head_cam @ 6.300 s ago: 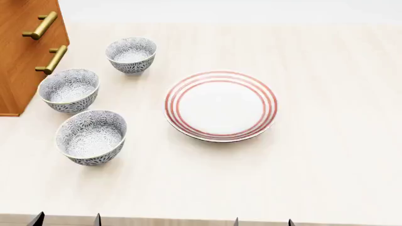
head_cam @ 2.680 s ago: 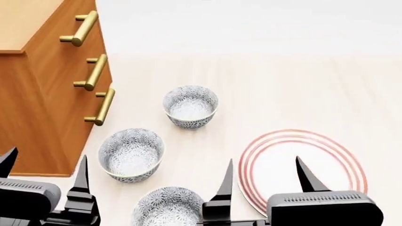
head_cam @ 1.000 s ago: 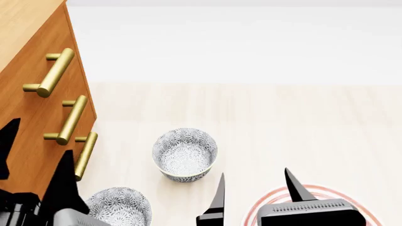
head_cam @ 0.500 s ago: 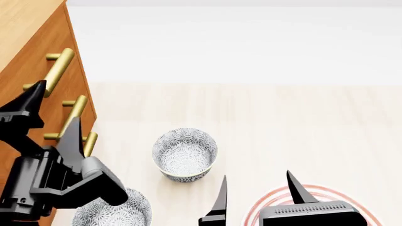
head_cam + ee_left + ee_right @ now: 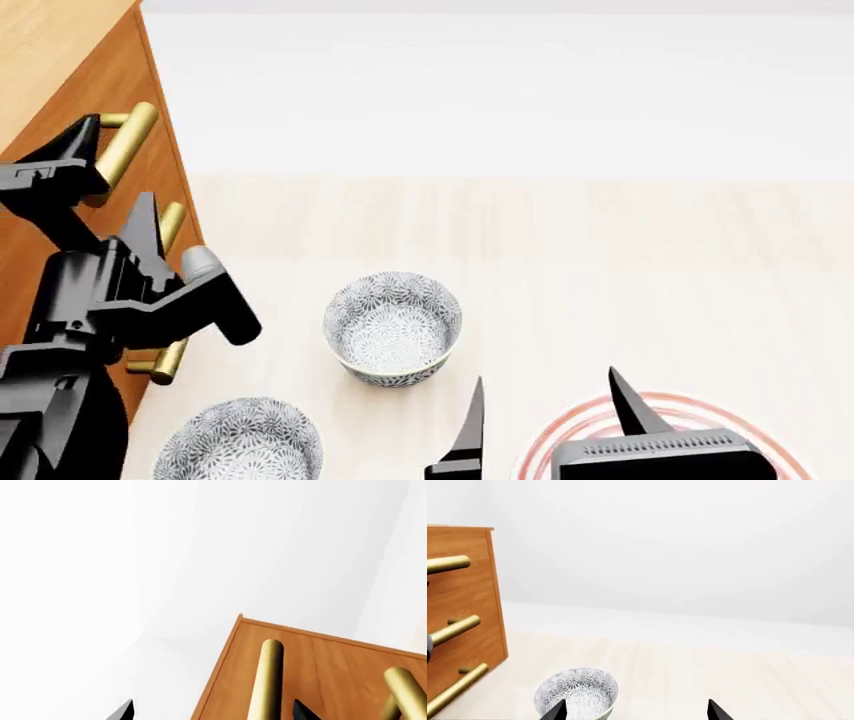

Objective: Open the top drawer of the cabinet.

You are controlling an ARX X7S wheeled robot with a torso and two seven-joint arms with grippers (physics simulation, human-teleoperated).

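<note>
The cabinet [image 5: 47, 50] stands at the left, orange-brown with three brass bar handles. The top drawer [image 5: 120, 85] sits flush with the front, its handle [image 5: 130, 140] uppermost. My left gripper [image 5: 116, 160] is open with one finger on each side of that handle. In the left wrist view the handle [image 5: 269, 680] runs between the fingertips of the left gripper [image 5: 212, 711], nearer one finger, with the cabinet front [image 5: 333, 665] behind it. My right gripper [image 5: 547, 400] is open and empty, low in the head view; it also shows in the right wrist view [image 5: 635, 711].
The middle handle [image 5: 171, 222] and lowest handle [image 5: 167, 360] lie below my left gripper. A patterned bowl [image 5: 394, 325] stands near the cabinet, another [image 5: 240, 440] closer to me. A red-ringed plate [image 5: 681, 402] lies under my right gripper. The bowl [image 5: 577, 692] also shows in the right wrist view.
My left arm has risen along the cabinet front, and its open fingers now straddle the top handle. The right gripper has hardly moved.
</note>
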